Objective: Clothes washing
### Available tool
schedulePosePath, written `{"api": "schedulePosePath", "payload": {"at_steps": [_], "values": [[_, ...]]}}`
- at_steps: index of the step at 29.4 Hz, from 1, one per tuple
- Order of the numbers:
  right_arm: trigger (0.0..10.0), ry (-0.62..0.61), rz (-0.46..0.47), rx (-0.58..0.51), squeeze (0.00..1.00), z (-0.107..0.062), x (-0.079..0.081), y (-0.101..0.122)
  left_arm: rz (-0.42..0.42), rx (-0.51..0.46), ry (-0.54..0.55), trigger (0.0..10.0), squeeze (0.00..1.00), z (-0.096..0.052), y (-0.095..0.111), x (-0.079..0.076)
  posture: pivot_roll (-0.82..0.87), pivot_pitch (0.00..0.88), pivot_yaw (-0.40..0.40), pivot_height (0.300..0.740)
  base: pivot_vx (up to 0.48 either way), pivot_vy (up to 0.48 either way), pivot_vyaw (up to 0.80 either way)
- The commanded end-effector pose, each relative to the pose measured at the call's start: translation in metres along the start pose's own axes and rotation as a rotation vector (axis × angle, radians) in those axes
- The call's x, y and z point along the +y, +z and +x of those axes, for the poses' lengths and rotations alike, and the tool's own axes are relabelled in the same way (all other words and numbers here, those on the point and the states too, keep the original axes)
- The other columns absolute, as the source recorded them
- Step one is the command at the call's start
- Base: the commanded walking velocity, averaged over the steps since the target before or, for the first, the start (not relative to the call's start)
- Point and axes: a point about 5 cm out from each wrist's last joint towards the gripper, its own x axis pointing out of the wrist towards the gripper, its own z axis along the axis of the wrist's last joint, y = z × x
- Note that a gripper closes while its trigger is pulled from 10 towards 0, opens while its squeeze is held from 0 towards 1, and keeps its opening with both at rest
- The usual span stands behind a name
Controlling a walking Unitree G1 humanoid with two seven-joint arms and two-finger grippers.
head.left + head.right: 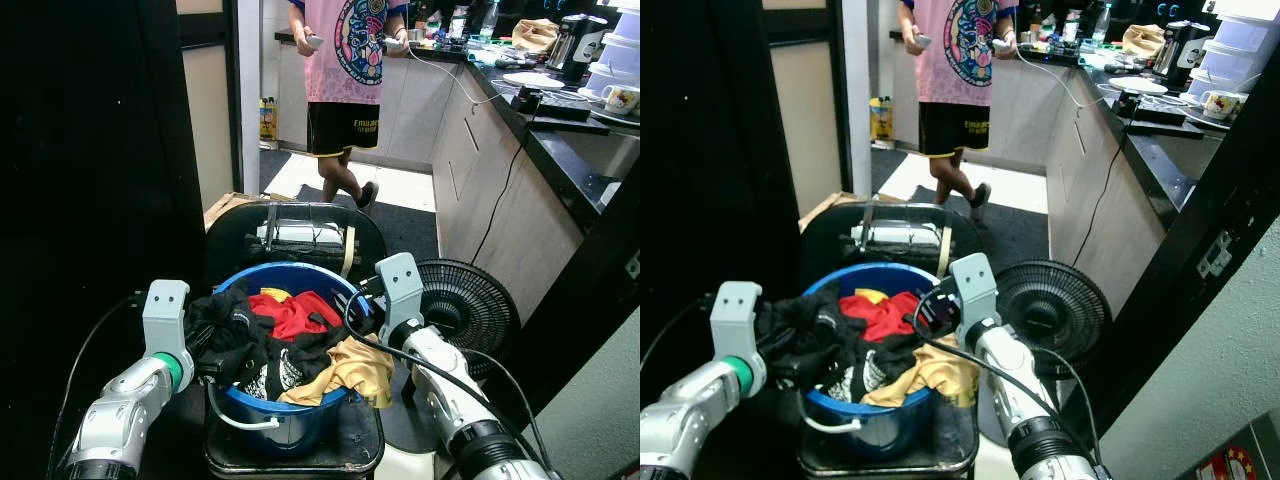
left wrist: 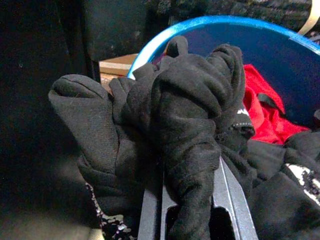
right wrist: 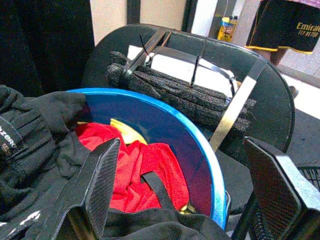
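Evidently little of the washing has been done: the blue bucket (image 1: 300, 420) is seen heaped with clothes, and no washer can be made out. A black garment (image 2: 185, 125) is clamped between the jaws of the left gripper (image 2: 192, 200) at the bucket's rim, seemingly about to be lifted out. The right gripper (image 3: 192, 187) is held with jaws spread wide astride the opposite rim, a red garment (image 3: 140, 170) lying beyond its fingers, ungrasped. The laundry looks limp, crumpled and tangled.

Left end effector (image 2: 190, 210) clamped closed, right end effector (image 3: 185, 195) spread wide
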Motion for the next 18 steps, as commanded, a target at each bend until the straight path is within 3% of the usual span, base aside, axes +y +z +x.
{"api": "schedulePosePath", "payload": {"at_steps": [1, 3, 4, 5, 6, 7, 8, 9, 11, 12, 14, 16, 18], "values": [[10.0, 0.002, -0.002, -0.002, 0.00, 0.001, 0.000, 0.000, -0.004, -0.074, -0.017, 0.0, 0.00, -0.001, 0.010, -0.003, -0.03, 0.000, -0.045, 0.740, 0.000, 0.000, 0.00], [10.0, 0.002, -0.002, -0.002, 0.00, 0.001, 0.000, 0.000, -0.004, -0.074, -0.017, 0.0, 0.00, -0.001, 0.010, -0.003, -0.03, 0.000, -0.045, 0.740, 0.000, 0.000, 0.00], [10.0, 0.002, 0.000, -0.005, 0.00, 0.001, -0.001, 0.001, -0.049, -0.229, -0.065, 0.0, 0.00, -0.004, 0.034, -0.011, -0.03, 0.000, -0.046, 0.740, 0.000, 0.000, 0.00], [10.0, 0.002, 0.000, -0.005, 0.00, 0.001, -0.001, 0.001, -0.049, -0.229, -0.065, 0.0, 0.00, -0.004, 0.034, -0.011, -0.03, 0.000, -0.046, 0.740, 0.000, 0.000, 0.00], [10.0, 0.000, 0.002, -0.008, 0.00, 0.001, -0.001, 0.002, -0.101, -0.426, -0.149, 0.0, 0.00, -0.013, 0.066, -0.023, -0.03, 0.000, -0.047, 0.740, 0.000, 0.000, 0.00], [10.0, -0.002, 0.005, -0.012, 0.00, 0.002, -0.002, 0.003, -0.150, -0.667, -0.245, 0.0, 0.00, -0.030, 0.111, -0.037, -0.03, 0.000, -0.050, 0.740, 0.000, 0.000, 0.00], [10.0, -0.002, 0.005, -0.012, 0.00, 0.002, -0.002, 0.003, -0.150, -0.667, -0.245, 0.0, 0.00, -0.030, 0.111, -0.037, -0.03, 0.000, -0.050, 0.740, 0.000, 0.000, 0.00], [10.0, -0.004, 0.007, -0.014, 0.00, 0.002, -0.002, 0.004, -0.180, -0.820, -0.311, 0.0, 0.00, -0.045, 0.137, -0.045, -0.03, 0.000, -0.050, 0.740, 0.000, 0.000, 0.00], [10.0, -0.004, 0.007, -0.014, 0.00, 0.002, -0.002, 0.004, -0.180, -0.820, -0.311, 0.0, 0.00, -0.045, 0.137, -0.045, -0.03, 0.000, -0.050, 0.740, 0.000, 0.000, 0.00], [10.0, -0.004, 0.008, -0.016, 0.00, 0.003, -0.002, 0.005, -0.192, -0.916, -0.354, 0.0, 0.00, -0.056, 0.155, -0.051, -0.03, 0.000, -0.051, 0.740, 0.000, 0.000, 0.00], [10.0, -0.004, 0.008, -0.016, 0.00, 0.003, -0.002, 0.005, -0.192, -0.916, -0.354, 0.0, 0.00, -0.056, 0.155, -0.051, -0.03, 0.000, -0.051, 0.740, 0.000, 0.000, 0.00], [10.0, -0.003, 0.010, -0.019, 0.00, 0.003, -0.001, 0.005, -0.205, -1.017, -0.437, 0.0, 0.00, -0.072, 0.178, -0.062, -0.03, 0.000, -0.053, 0.740, 0.000, 0.000, 0.00], [10.0, -0.003, 0.010, -0.019, 0.00, 0.003, -0.001, 0.005, -0.205, -1.017, -0.437, 0.0, 0.00, -0.072, 0.178, -0.062, -0.03, 0.000, -0.053, 0.740, 0.000, 0.000, 0.00]]}}
